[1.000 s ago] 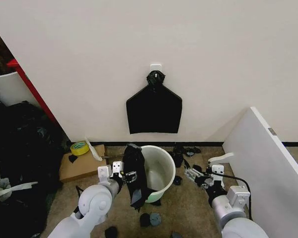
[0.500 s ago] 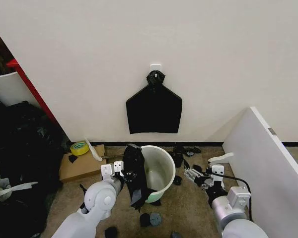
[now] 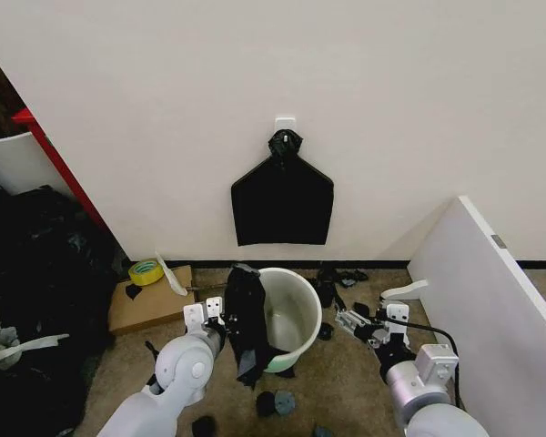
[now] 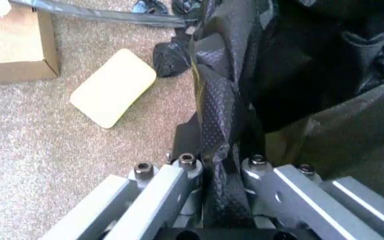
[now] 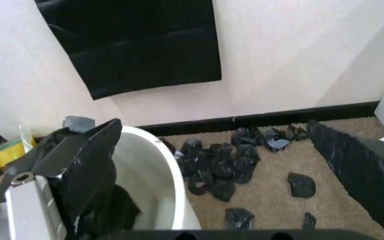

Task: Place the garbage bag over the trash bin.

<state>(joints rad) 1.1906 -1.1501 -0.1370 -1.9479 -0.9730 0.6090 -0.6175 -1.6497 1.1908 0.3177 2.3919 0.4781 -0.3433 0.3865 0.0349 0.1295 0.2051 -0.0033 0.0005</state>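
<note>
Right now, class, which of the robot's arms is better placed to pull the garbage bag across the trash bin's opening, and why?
Probably the left. The left gripper is shut on the garbage bag, which drapes over the left rim of the trash bin. The right gripper sits apart, beside the bin, holding nothing.

The head camera looks down and forward from farther back; both wrist cameras sit close, sharing the crinkly black plastic garbage bag, but only the right one shows the round white plastic trash bin [image 3: 291,314] [image 5: 155,185].

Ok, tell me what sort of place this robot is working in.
Probably a spare corner of a lab or storeroom used as a test area: bare white wall, carpet floor strewn with black scraps, a cardboard box and tape roll.
</note>
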